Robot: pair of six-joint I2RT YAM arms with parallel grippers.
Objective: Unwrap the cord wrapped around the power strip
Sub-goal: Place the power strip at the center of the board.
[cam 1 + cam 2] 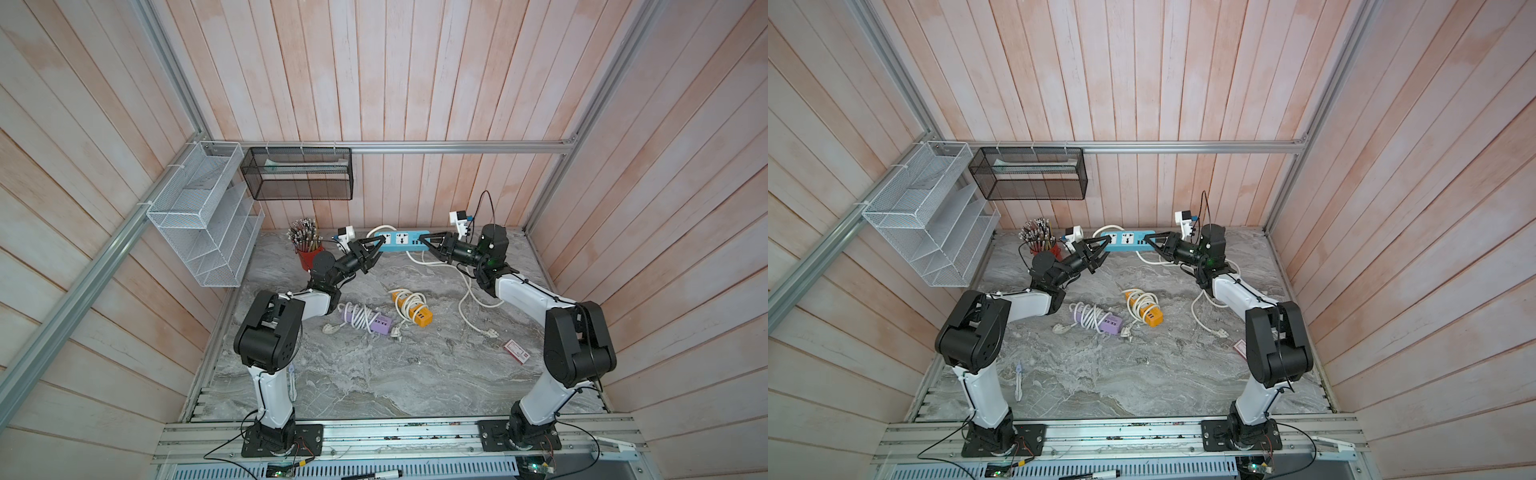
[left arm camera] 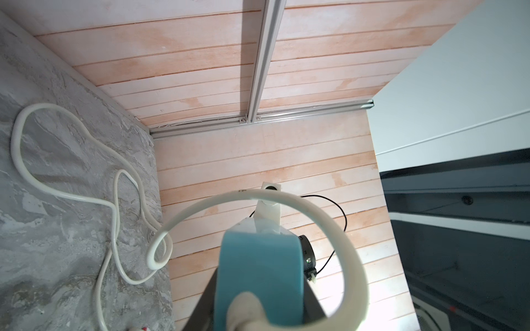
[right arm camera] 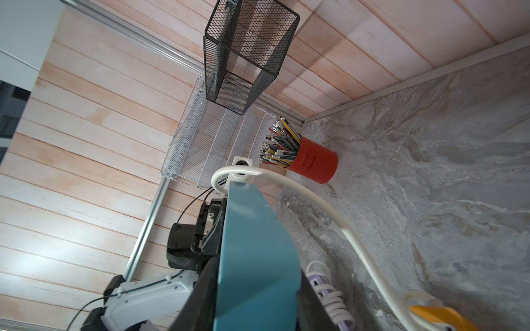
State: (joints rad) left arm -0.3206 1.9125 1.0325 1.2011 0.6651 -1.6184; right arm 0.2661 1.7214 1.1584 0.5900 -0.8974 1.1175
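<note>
The blue power strip (image 1: 401, 241) (image 1: 1127, 240) hangs lengthwise between my two grippers near the back wall. My left gripper (image 1: 376, 243) (image 2: 259, 301) is shut on its left end, where the white cord (image 1: 380, 228) (image 2: 329, 223) comes out in one loose loop. My right gripper (image 1: 422, 240) (image 3: 258, 292) is shut on the strip's right end (image 3: 255, 258). The cord (image 3: 315, 200) drops to the table and snakes to the right, ending in its plug (image 1: 490, 332). No turns of cord lie around the strip's body.
A purple power strip (image 1: 370, 320) and an orange one (image 1: 411, 307), both cord-wrapped, lie mid-table. A red cup of pencils (image 1: 307, 249) stands just left of my left gripper. A small red-and-white card (image 1: 517, 351) lies at the right. Mesh racks (image 1: 203, 216) (image 1: 297, 178) hang on the walls.
</note>
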